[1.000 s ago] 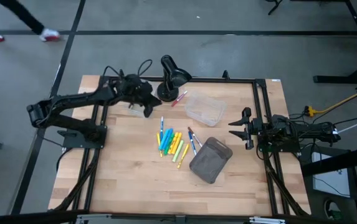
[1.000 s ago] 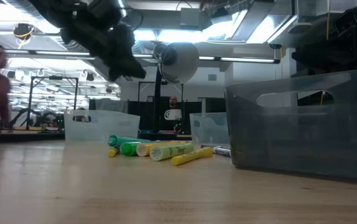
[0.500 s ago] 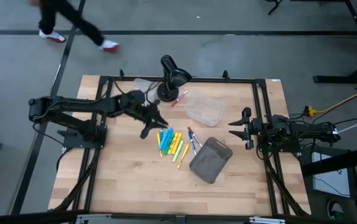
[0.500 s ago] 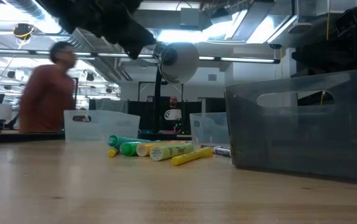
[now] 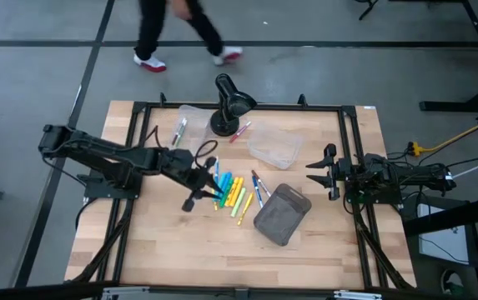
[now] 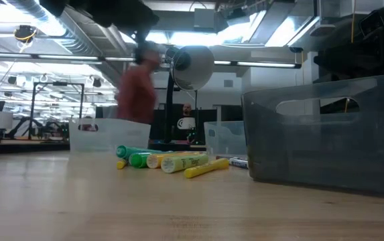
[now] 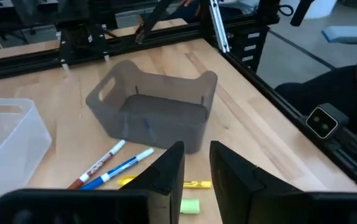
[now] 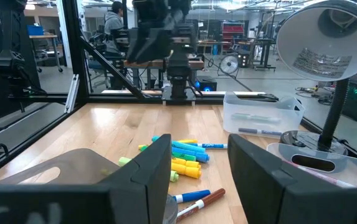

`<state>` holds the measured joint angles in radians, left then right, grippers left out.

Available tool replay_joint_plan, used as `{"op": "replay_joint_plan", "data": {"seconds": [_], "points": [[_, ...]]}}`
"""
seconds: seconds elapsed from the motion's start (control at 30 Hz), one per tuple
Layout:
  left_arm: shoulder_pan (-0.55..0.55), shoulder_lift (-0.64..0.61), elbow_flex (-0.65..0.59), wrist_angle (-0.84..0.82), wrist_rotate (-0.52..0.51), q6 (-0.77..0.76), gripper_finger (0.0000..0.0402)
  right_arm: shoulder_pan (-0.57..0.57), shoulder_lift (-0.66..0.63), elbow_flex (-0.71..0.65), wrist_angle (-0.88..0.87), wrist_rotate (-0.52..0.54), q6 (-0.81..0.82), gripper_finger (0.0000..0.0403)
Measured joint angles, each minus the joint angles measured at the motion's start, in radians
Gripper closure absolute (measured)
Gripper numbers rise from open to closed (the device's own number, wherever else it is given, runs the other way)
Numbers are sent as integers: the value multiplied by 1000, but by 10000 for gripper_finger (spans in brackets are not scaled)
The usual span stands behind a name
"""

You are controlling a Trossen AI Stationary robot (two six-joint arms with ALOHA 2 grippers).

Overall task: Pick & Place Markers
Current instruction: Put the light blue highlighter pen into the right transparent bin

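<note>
The markers point(image 5: 232, 191) lie flat in a loose pile on the table's middle: yellow, green and blue ones, with a brown and a blue one point(image 7: 111, 165) beside them. They also show in the low view point(image 6: 168, 161) and the right wrist view point(image 8: 179, 155). Two more markers lie in a clear bin point(image 5: 190, 122) at the far side. My left gripper point(image 5: 209, 190) hovers open over the pile's left edge, well above the table point(image 7: 197, 168). My right gripper point(image 5: 322, 171) waits open at the right edge point(image 8: 198, 174).
A grey bin point(image 5: 282, 214) stands right of the pile, a second clear bin point(image 5: 274, 146) behind it. A black desk lamp point(image 5: 230, 104) stands at the far edge, a red marker point(image 5: 240, 132) by its base. A person walks past beyond the far edge.
My left gripper has swung from the clear bin at the far left toward the near edge, ending over the marker pile. The person beyond the table has walked from left to right. The markers in the pile have stayed put.
</note>
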<state>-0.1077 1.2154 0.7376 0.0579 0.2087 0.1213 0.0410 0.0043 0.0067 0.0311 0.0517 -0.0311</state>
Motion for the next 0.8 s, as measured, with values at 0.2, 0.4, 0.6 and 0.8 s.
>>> {"op": "replay_joint_plan", "data": {"seconds": [0.2,0.4,0.6,0.8], "points": [[-60,91,14,-5,-92,-51,328,0,0,0,0,0,0,246],[-84,238,92,-85,-201,-75,328,0,0,0,0,0,0,246],[-73,361,199,-256,-387,-207,328,0,0,0,0,0,0,246],[-35,442,261,-344,-423,-350,328,0,0,0,0,0,0,246]]}}
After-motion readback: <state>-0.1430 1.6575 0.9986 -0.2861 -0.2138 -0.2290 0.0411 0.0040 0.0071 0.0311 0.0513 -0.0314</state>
